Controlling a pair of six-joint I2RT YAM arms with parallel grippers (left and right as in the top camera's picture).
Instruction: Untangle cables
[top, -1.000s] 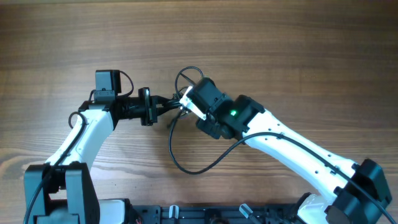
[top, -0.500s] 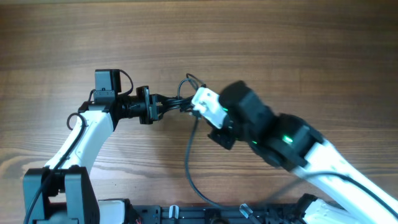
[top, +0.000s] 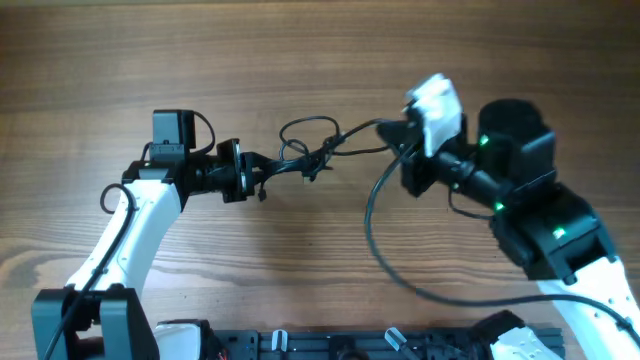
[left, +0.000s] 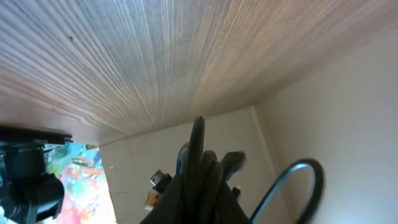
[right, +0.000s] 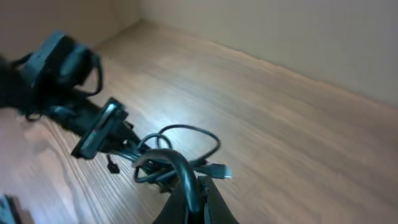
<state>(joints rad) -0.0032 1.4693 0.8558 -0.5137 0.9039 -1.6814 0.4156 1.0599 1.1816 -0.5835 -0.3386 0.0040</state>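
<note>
Pull-apart step in hand: left gripper (top: 262, 172) and right gripper (top: 395, 130) were each clamped on the cables (top: 318, 155), which were strung across mid-frame with the knot nearer the left; next move probably called for wider separation without slipping.

Matt wood-grain table (top: 500, 50), smooth rubbery cables (top: 320, 152)

Pale wood-grain table (top: 320, 60) meets plain cream wall (right: 280, 31).
</note>
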